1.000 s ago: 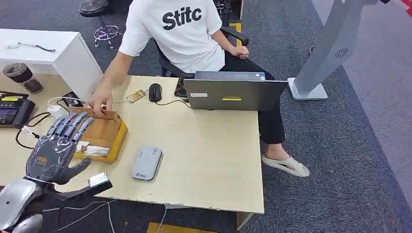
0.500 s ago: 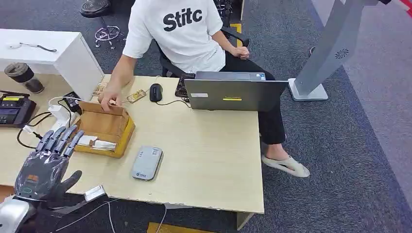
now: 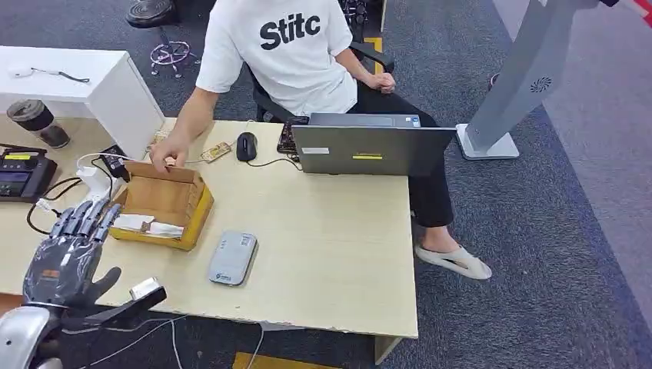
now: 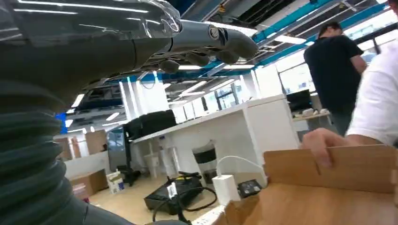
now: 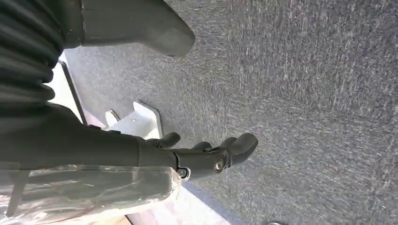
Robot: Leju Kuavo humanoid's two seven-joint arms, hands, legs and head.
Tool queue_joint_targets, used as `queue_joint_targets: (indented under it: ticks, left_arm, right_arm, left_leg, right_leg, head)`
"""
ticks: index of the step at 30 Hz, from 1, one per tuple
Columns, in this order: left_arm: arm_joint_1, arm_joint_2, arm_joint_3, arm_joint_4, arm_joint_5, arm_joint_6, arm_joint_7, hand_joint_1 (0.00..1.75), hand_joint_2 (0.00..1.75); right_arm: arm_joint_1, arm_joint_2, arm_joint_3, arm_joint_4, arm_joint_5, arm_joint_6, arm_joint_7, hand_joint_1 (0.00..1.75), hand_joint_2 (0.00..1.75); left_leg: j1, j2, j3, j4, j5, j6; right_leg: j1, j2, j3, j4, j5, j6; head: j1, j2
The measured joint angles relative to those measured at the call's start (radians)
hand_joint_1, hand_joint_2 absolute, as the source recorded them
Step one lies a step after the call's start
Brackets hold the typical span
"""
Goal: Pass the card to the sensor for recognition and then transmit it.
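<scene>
An open cardboard box (image 3: 164, 198) sits on the left of the wooden desk (image 3: 330, 231), with white cards (image 3: 148, 225) lying in its near end. The grey card sensor (image 3: 232, 258) lies flat on the desk just right of the box. My left hand (image 3: 65, 250) hovers near the desk's front left corner, left of the box, fingers spread and holding nothing. In the left wrist view its fingers (image 4: 206, 44) stretch across the top, with the box (image 4: 328, 187) low at the right. My right hand (image 5: 206, 157) hangs over the carpet, fingers loosely extended and empty.
A seated person in a white shirt rests a hand (image 3: 165, 154) on the box's far edge. A laptop (image 3: 369, 146), a mouse (image 3: 245, 144), and cables lie at the back of the desk. A dark device (image 3: 21, 173) sits at far left. A grey stand (image 3: 523, 84) rises right.
My left hand has drawn back from over the box toward the desk's front left corner. The box has shifted slightly right and away under the person's hand.
</scene>
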State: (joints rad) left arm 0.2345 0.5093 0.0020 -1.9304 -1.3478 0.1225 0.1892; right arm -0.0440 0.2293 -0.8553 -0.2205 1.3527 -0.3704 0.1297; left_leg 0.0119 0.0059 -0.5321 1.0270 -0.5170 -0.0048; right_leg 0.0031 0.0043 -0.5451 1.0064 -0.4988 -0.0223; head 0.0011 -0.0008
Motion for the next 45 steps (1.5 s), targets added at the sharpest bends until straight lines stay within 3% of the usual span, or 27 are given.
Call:
queue_joint_targets:
  ticks: [14, 25, 29, 38, 45]
  left_arm:
    - [-0.086, -0.023, 0.108, 0.178, 0.003, 0.011, -0.02, 0.0, 1.75]
    - [-0.148, -0.039, 0.117, 0.302, -0.013, 0.011, -0.034, 0.0, 1.75]
    - [-0.205, -0.059, 0.112, 0.375, -0.03, 0.013, -0.034, 0.0, 1.75]
    - [-0.368, -0.13, 0.024, 0.525, -0.039, 0.034, -0.025, 0.02, 1.75]
    - [-0.421, -0.169, -0.004, 0.58, -0.013, 0.045, -0.022, 0.03, 1.75]
  right_arm:
    - [0.0, 0.0, 0.0, 0.0, 0.028, 0.014, 0.0, 0.0, 1.75]
    - [-0.001, 0.0, 0.006, 0.0, 0.046, 0.015, 0.001, 0.0, 1.75]
    - [-0.001, 0.0, 0.008, 0.0, 0.053, 0.019, 0.001, 0.0, 1.75]
    - [-0.003, 0.0, 0.016, 0.0, 0.071, 0.026, 0.001, 0.0, 1.75]
    - [-0.003, 0.0, 0.023, 0.0, 0.075, 0.026, 0.001, 0.0, 1.75]
  left_leg:
    - [0.0, 0.0, 0.0, 0.0, 0.0, -0.001]
    - [0.0, 0.0, 0.0, 0.0, 0.001, -0.001]
    - [0.0, 0.0, 0.0, 0.0, 0.001, 0.0]
    - [0.0, 0.0, 0.0, 0.0, 0.002, 0.0]
    - [0.0, 0.0, 0.0, 0.0, 0.002, 0.0]
  right_leg:
    - [0.0, 0.0, 0.0, 0.0, 0.0, 0.0]
    - [0.0, 0.0, 0.0, 0.0, 0.0, 0.0]
    - [0.0, 0.0, 0.0, 0.0, 0.0, 0.0]
    - [0.0, 0.0, 0.0, 0.0, 0.003, 0.001]
    - [0.0, 0.0, -0.001, 0.0, 0.003, 0.001]
  head:
    - [0.0, 0.0]
    - [0.0, 0.0]
    - [0.0, 0.0]
    - [0.0, 0.0]
    - [0.0, 0.0]
